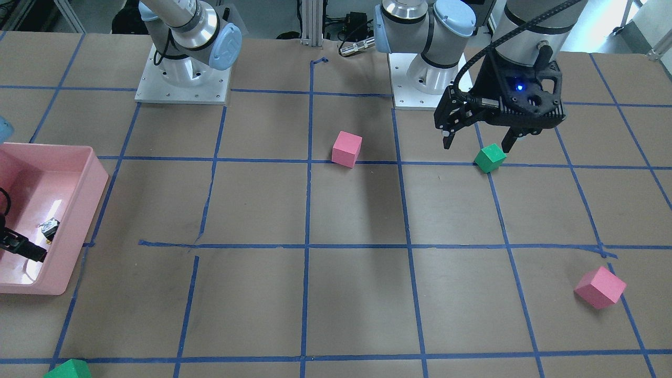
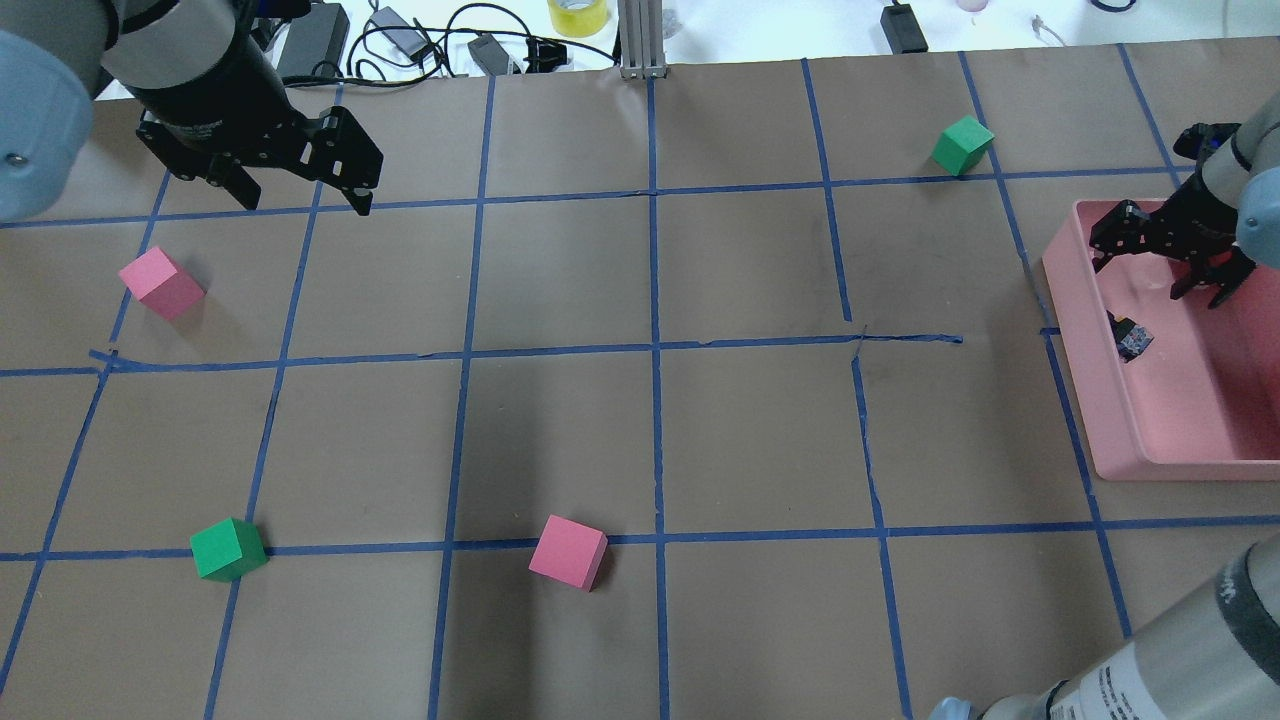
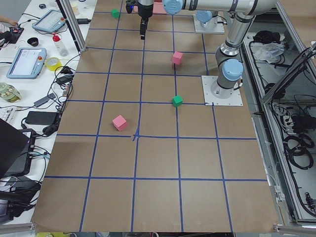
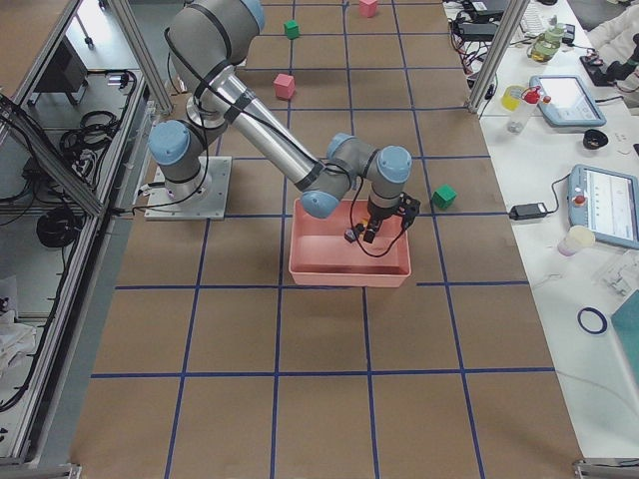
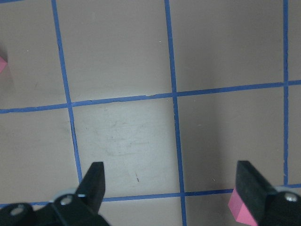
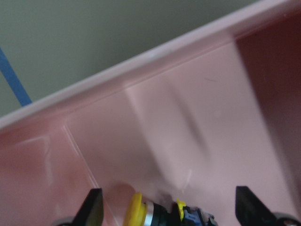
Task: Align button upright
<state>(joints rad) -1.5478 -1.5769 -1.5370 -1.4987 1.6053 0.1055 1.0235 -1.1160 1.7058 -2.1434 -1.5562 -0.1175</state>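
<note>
The button (image 6: pixel 155 214) lies on its side on the floor of the pink bin (image 6: pixel 141 66), yellow cap to the left in the right wrist view. It also shows in the overhead view (image 2: pixel 1130 338) and the front view (image 1: pixel 50 228). My right gripper (image 6: pixel 170 207) is open and inside the bin (image 2: pixel 1100 400), its fingers on either side of the button and not closed on it; it also shows in the overhead view (image 2: pixel 1165 260). My left gripper (image 2: pixel 300 195) is open and empty, held high over the table, and also shows in the front view (image 1: pixel 478 146).
Two pink cubes (image 2: pixel 568 552) (image 2: pixel 160 283) and two green cubes (image 2: pixel 228 549) (image 2: pixel 962 145) lie scattered on the brown table with blue tape lines. The bin stands at the right of the overhead view, well in from the table's edges. Cables and gear lie past the far edge.
</note>
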